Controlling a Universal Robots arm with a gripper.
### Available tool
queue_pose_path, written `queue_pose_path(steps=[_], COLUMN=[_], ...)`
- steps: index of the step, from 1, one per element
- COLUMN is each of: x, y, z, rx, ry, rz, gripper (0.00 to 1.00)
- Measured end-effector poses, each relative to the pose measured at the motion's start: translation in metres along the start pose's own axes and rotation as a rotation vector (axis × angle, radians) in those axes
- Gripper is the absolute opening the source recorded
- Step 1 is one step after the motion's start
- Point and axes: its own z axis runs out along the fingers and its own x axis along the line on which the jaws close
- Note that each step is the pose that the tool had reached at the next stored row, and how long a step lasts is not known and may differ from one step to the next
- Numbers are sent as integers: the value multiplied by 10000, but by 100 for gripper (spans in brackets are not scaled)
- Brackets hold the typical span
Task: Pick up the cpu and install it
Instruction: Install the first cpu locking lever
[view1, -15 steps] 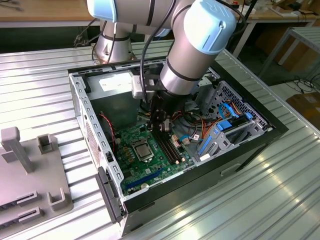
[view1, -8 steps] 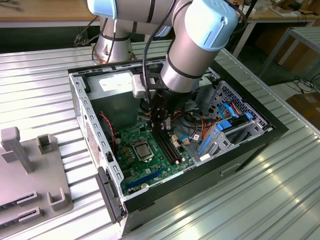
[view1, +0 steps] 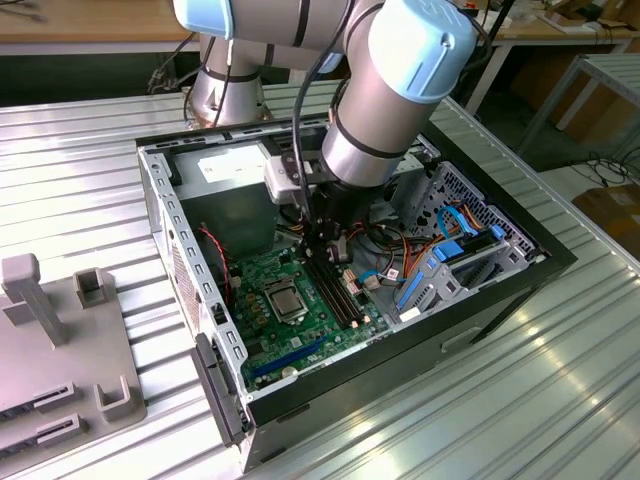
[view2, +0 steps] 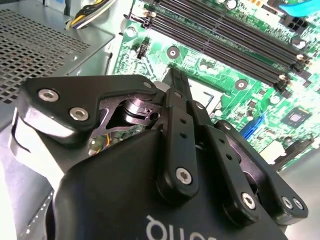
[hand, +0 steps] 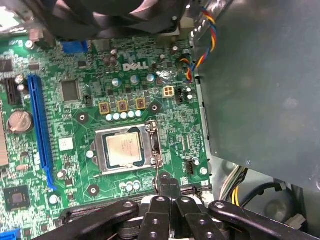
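The cpu (view1: 283, 297) lies flat in its black-framed socket on the green motherboard (view1: 300, 325), silver-grey top up, inside the open computer case. In the first wrist view the cpu (hand: 124, 150) sits within the metal frame, the thin socket lever running along one side. My gripper (hand: 168, 186) hovers just past the socket's edge, by the lever's end, its two black fingers pressed together with nothing between them. In the second wrist view the gripper (view2: 177, 82) points down at the motherboard (view2: 220, 65). In the exterior view the gripper (view1: 335, 250) hangs low over the board, beside the socket.
Long black memory slots (view1: 338, 292) run beside the socket. A power supply (view1: 230, 165) fills the case's back, a blue drive cage (view1: 450, 262) the exterior view's right. A grey case wall (hand: 260, 90) and cables flank the board. A grey fixture block (view1: 60, 350) lies outside.
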Motion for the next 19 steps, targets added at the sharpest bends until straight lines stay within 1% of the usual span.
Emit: queue_pose_path(steps=[2, 3, 9, 10, 15, 16, 19], x=[2, 5, 15, 17, 21, 24, 35], y=[1, 4, 51, 64, 96, 103, 130], z=[0, 0, 4, 4, 10, 10, 11], rx=[43, 79, 152, 188, 448, 456, 450], ry=[4, 6, 11, 10, -12, -15, -42], rz=[-137, -241, -431, -440, -514, -529, -595], gripper=[11, 11, 11, 11, 11, 11, 11])
